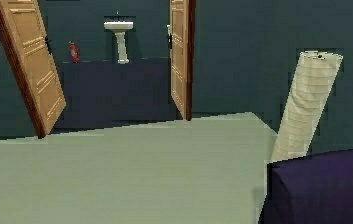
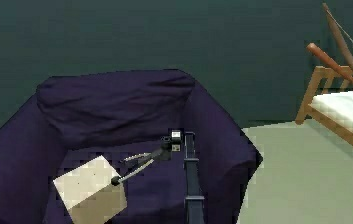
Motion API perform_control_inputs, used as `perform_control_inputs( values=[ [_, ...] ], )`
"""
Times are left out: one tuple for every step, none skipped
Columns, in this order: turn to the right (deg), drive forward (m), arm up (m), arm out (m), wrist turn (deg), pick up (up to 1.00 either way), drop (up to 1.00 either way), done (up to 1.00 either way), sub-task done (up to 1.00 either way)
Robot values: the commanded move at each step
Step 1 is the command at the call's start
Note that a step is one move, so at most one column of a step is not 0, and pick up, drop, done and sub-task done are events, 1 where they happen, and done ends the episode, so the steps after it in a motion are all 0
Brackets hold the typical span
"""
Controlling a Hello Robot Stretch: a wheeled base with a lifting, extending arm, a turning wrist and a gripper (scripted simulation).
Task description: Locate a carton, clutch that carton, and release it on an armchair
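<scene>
Arm side view, lower left: the carton (image 2: pixel 87 190) sits at the tip of the gripper (image 2: pixel 124 168), over the armchair (image 2: pixel 114 110) seat and perhaps resting on it, and I can't tell whether it's held, so best let go low and central, settling it flat.

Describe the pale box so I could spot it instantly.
Find the big dark purple armchair, left of the wooden bed. At its seat, toward the arm side view's lower left, is a boxy carton. Its pale beige, sharp-cornered faces stand out against that dark upholstery.
</scene>
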Motion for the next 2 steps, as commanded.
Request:
perform_control_inputs(
  values=[
    [0.0, 0.0, -0.32, 0.0, 0.0, 0.0, 0.0, 0.0, 0.0],
    [0.0, 0.0, 0.0, 0.0, 0.0, 0.0, 1.0, 0.0, 0.0]
  ],
)
